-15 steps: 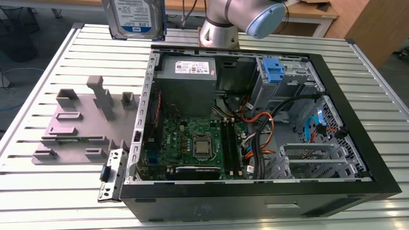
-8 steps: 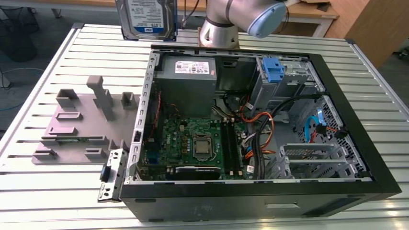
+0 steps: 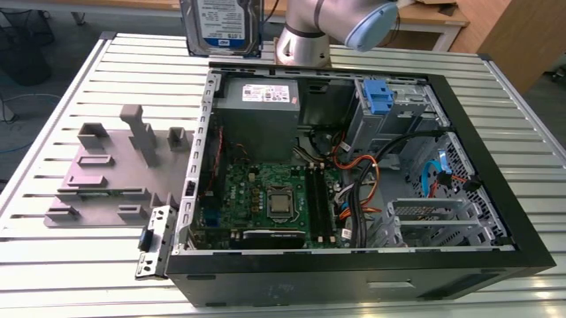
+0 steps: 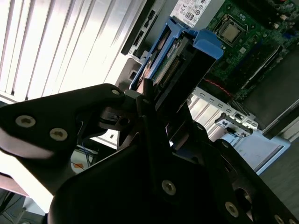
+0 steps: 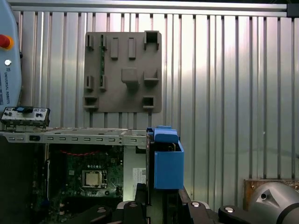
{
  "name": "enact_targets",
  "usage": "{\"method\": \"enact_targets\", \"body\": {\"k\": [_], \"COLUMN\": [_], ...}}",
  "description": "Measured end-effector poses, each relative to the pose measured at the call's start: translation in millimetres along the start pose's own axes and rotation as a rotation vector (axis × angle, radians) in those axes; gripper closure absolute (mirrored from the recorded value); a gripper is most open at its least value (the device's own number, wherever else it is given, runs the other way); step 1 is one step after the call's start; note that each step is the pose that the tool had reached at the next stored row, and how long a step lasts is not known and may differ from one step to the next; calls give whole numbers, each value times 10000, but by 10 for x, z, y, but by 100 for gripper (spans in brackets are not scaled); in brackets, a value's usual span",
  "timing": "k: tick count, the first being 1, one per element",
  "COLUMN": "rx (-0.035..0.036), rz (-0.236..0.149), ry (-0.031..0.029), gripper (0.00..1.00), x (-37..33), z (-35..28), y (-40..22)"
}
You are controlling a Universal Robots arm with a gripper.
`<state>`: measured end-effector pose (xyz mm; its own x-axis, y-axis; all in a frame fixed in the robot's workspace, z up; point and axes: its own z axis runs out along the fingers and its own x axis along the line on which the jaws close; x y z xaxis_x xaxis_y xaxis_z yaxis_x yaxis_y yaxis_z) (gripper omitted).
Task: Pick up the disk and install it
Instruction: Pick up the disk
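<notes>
Black end effector (image 4: 161,100) is clamped shut on the flat rectangular silver-grey disk (image 3: 221,23), which has a white-and-blue label and blue plastic carrier rails; the fingers press on its broad faces. Disk is held on edge in the air, label facing the exterior view, beyond the far end of the open black computer case (image 3: 354,278). Case sits on the slatted metal counter (image 3: 79,79), with a grey moulded fixture plate (image 3: 97,165) beside it.

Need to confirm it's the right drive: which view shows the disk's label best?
The exterior view: the disk faces that camera, showing its white-and-blue label. The second wrist view sees it edge-on, blue rails and connector. The first wrist view shows the blue end of its carrier.
</notes>
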<state>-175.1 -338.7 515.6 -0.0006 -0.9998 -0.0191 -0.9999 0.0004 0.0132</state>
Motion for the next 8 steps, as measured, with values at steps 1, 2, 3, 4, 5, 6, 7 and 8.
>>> {"method": "enact_targets", "body": {"k": [1, 2, 3, 4, 5, 6, 7, 8], "rx": [0, 0, 0, 0, 0, -1, -1, 0], "rz": [1, 1, 1, 0, 1, 1, 0, 0], "ry": [0, 0, 1, 1, 0, 0, 0, 0], "gripper": [65, 65, 65, 65, 65, 65, 65, 65], "x": [0, 0, 0, 0, 0, 0, 0, 0], "z": [0, 0, -1, -1, -1, -2, -2, -2], "y": [-38, -76, -116, -157, -198, -241, -286, -329]}}
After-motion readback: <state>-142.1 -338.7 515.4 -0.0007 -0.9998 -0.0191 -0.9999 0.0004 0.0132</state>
